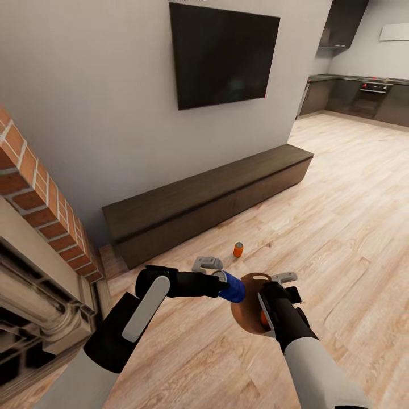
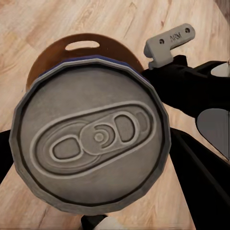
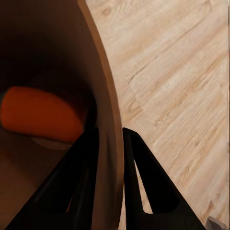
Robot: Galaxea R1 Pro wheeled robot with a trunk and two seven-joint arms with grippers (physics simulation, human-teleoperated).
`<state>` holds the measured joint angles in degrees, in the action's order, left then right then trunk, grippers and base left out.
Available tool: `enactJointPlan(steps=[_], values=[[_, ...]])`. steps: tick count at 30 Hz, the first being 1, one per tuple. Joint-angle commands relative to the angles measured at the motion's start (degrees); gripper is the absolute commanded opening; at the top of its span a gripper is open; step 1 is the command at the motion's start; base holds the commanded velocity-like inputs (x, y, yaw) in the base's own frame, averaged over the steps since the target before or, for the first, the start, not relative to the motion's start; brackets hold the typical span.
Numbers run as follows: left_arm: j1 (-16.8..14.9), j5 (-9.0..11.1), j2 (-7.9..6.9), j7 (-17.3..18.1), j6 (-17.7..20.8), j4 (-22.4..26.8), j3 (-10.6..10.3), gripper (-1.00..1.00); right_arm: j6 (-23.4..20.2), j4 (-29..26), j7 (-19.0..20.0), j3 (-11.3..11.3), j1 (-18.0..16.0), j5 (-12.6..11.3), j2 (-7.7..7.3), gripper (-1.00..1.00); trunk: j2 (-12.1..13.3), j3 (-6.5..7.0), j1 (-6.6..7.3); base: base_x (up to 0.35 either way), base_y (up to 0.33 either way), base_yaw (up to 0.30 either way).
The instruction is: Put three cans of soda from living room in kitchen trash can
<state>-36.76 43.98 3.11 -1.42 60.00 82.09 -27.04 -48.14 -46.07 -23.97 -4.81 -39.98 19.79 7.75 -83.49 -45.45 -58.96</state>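
Observation:
My left gripper (image 1: 223, 280) is shut on the dark blue soda can (image 1: 232, 287), held on its side right at the mouth of the trash can (image 1: 250, 295). In the left wrist view the can's silver top (image 2: 93, 143) is close up, with the bin's brown inside and oval handle hole (image 2: 82, 45) behind it. My right gripper (image 1: 267, 304) is shut on the bin's wall (image 3: 108, 120), one finger (image 3: 79, 182) inside and one outside, holding the bin tilted above the floor. One orange can (image 3: 40, 117) lies inside the bin. A second orange can (image 1: 238, 249) stands on the floor near the bench.
A long low dark wooden bench (image 1: 210, 199) runs along the wall under the TV (image 1: 224, 54). The brick fireplace (image 1: 40, 216) is close on the left. Open wood floor (image 1: 352, 227) stretches right toward the dark kitchen cabinets and oven (image 1: 372, 94).

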Motion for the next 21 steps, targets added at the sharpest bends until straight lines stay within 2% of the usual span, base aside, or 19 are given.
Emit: enactJointPlan(steps=[1, 5, 9, 16, 21], values=[[0.01, -0.11, 0.01, 0.0, 0.0, -0.09, -0.14, -1.0, 0.04, -0.06, 0.23, 0.4, -0.01, 0.26, 0.21, -1.0, 0.42, 0.19, 0.23, 0.0, 0.0, 0.0], [0.02, -0.12, 0.04, -0.01, -0.09, -0.46, -0.77, -1.0, 0.06, -0.13, 0.09, 2.6, -0.01, 0.1, 1.04, -1.0, 2.02, 0.91, 1.11, 0.0, 0.0, 0.0], [0.05, -0.13, 0.04, -0.06, -0.29, -0.59, -1.13, -1.0, -0.02, -0.23, 0.02, 3.71, -0.01, 0.0, 2.1, -1.0, 3.62, 1.63, 1.99, 0.0, 0.0, 0.0], [0.3, -0.28, 0.04, -0.17, -0.63, -0.74, -1.25, -1.0, -0.3, -0.57, 0.16, 4.53, -0.01, -0.09, 2.25, -1.0, 6.43, 2.88, 3.52, 0.0, 0.0, 0.0], [0.7, -0.51, 0.01, -0.23, -2.42, -1.94, -1.29, -1.0, -0.39, -0.68, 0.22, 6.13, -0.01, -0.15, 2.25, -1.0, 8.44, 3.78, 4.62, 0.0, 0.0, 0.0]])
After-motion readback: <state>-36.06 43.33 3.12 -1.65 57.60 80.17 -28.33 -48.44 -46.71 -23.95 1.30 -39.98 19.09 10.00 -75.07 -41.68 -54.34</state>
